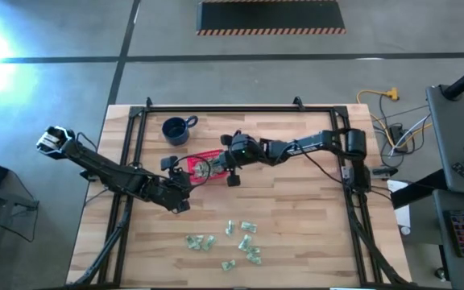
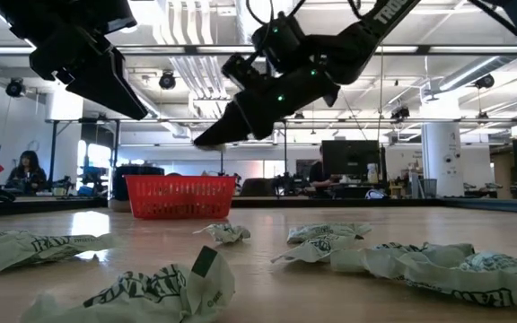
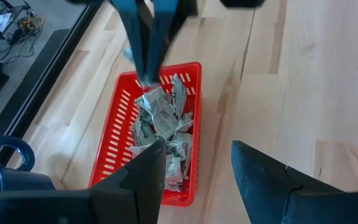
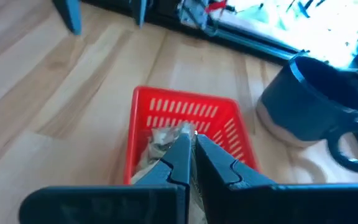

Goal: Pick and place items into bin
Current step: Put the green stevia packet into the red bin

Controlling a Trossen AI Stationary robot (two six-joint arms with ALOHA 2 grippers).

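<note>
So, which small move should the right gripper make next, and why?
Probably open the right gripper: it is shut over the small red latticed plastic basket, apparently on a pale wrapped piece, so opening should drop that piece onto those already inside.

One red basket [image 1: 205, 165], one blue mug [image 1: 175, 130], two arms. About nine wrapped pieces [image 1: 244, 243] lie loose on the table [image 1: 296, 234]; those heaped inside the basket cannot be counted.

text: "RAW" | on: crinkly wrapped items [image 2: 34, 247] | other: unreadable
</note>
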